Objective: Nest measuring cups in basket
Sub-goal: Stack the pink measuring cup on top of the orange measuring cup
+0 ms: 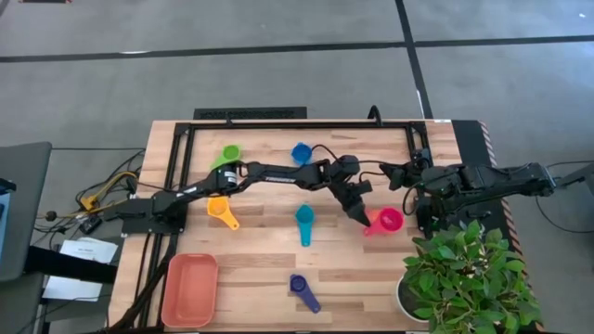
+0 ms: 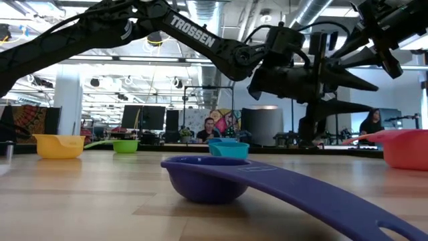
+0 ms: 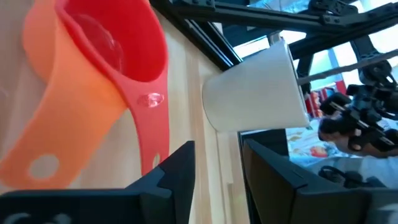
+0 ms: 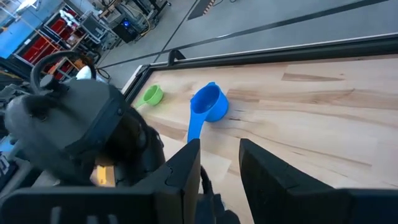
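My left gripper (image 1: 362, 219) (image 3: 217, 180) is open and low over the table, at the handle side of the pink cup (image 1: 388, 221) (image 3: 118, 37). That cup sits inside a coral cup (image 3: 68, 106). My right gripper (image 1: 388, 173) (image 4: 219, 168) is open and hovers just beyond them, pointing toward the table's left. Resting on the wood are the green cup (image 1: 228, 153), blue cup (image 1: 301, 151), yellow-orange cup (image 1: 221, 211), teal cup (image 1: 304, 223) and purple cup (image 1: 303, 291). The salmon basket (image 1: 190, 289) lies at the near left corner. My left gripper comes slanting down from the table's left. One finger (image 3: 177, 177) stands at the free end of the pink cup's handle (image 3: 152, 134), which passes behind it. I cannot tell whether it touches. The cups rest on the table.
A potted plant (image 1: 469, 274) in a white pot (image 3: 255, 87) stands at the near right corner, close to the pink cup. A black frame (image 1: 278, 123) runs along the far and left edges. Bare wood lies between the teal cup and the basket.
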Available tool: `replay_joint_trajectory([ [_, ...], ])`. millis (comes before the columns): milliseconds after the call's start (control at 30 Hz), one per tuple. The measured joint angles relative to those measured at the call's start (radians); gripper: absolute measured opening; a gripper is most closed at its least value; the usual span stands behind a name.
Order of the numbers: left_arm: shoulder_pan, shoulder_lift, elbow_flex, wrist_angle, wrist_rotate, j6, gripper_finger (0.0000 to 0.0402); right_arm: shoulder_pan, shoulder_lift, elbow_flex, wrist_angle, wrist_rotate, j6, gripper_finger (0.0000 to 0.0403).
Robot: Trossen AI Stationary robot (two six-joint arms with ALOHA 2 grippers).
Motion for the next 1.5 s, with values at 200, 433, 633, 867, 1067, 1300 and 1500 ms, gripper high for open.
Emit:
replay_joint_trajectory([
  [200,-0.008,-0.068,0.000,-0.089,-0.044,0.163,0.0125,-0.001,0.000,0.000,-0.007,0.009,0.000,0.0131],
  [433,-0.024,-0.144,0.000,-0.371,-0.464,0.636,0.0126,-0.001,0.002,0.000,-0.007,0.008,0.022,0.0128],
  [633,-0.004,-0.109,-0.002,-0.454,-0.510,0.715,0.0126,0.017,0.002,0.000,-0.030,-0.110,-0.018,0.0126],
  [867,-0.016,-0.091,-0.002,-0.437,-0.590,0.857,0.0126,0.068,0.062,0.000,-0.110,-0.368,-0.072,0.0097],
  [1067,-0.017,-0.090,-0.001,-0.437,-0.668,0.969,0.0126,0.143,0.196,0.000,-0.179,-0.473,-0.080,0.0054],
  [1300,-0.013,-0.090,-0.001,-0.427,-0.763,0.955,0.0126,0.247,0.334,0.000,-0.155,-0.578,-0.080,0.0009],
  [1500,-0.013,-0.056,0.001,-0.377,-0.769,0.944,0.0126,0.334,0.421,0.000,-0.084,-0.585,-0.036,0.0022],
])
